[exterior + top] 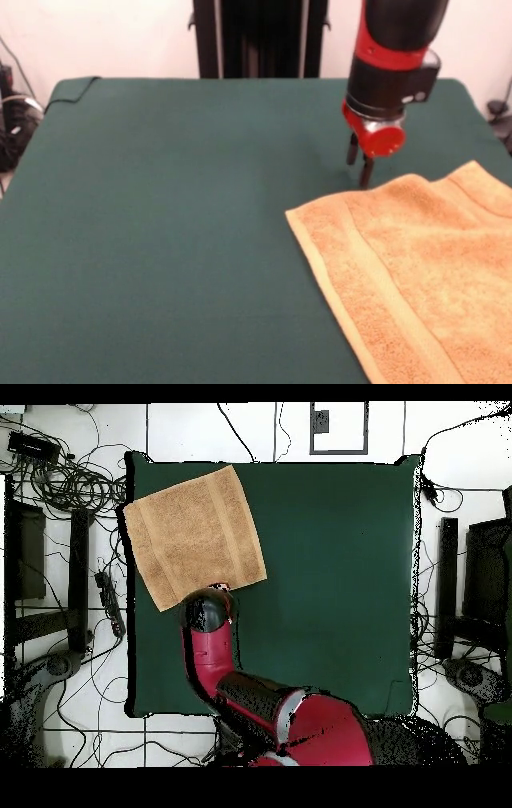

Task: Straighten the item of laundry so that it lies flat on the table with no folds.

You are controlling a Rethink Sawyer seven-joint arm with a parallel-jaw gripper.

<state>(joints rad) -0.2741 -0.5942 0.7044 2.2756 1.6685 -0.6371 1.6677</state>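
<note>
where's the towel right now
In the front view the towel lies at the table's lower right, running off the frame, with the gripper at its far edge. Overhead, it sits at the top-left corner, overhanging the left edge.

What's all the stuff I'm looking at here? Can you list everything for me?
Towel: one, orange-tan, spread near a corner of the table, its edge hanging past the table's side in the overhead view.
Table: one, covered in dark green cloth, filling most of both views.
Cables: many, black, tangled on the white floor beside the table.
Robot arm: one, red and black, reaching over the table toward the towel.
Gripper: one, dark fingers under a red disc, just beyond the towel's far edge; it is open.
</note>
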